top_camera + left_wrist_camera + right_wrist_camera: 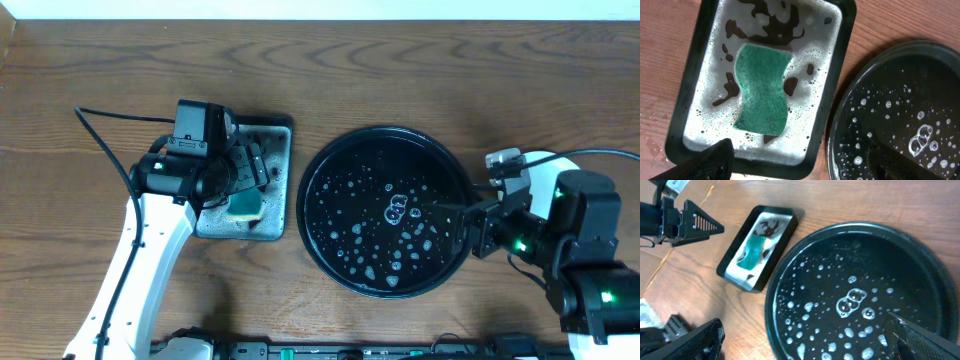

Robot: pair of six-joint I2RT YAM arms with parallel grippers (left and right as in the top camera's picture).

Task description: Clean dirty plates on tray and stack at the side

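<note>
The left jaws stand wide apart, and nothing is between them. In the left wrist view only the two dark fingers (715, 161) show at the lower edge. Straight ahead of these jaws lies the small rectangular soapy tray (685, 125) on the wooden tabletop (400, 70). It is filled with white foam (707, 75), and a green sponge (762, 90) lies flat in its middle. From above, the left arm (150, 240) hangs over the left side of this tray and hides part of it.

The round black tray (330, 160) lies between the two pairs of jaws, just beside the soapy tray, with a narrow strip of tabletop between them. Its inside is wet and dotted with many small soap bubbles. A double bubble (400, 208) sits near the centre.

The right jaws are also spread wide and hold nothing. Their fingers (700, 339) reach in over the rim of the round tray on the side away from the soapy tray. I cannot tell whether they touch it.

Behind the right jaws, outside the round tray, a pale rounded shape (548, 163) shows partly from under the right arm (585, 240). I cannot tell whether it is the plates.
</note>
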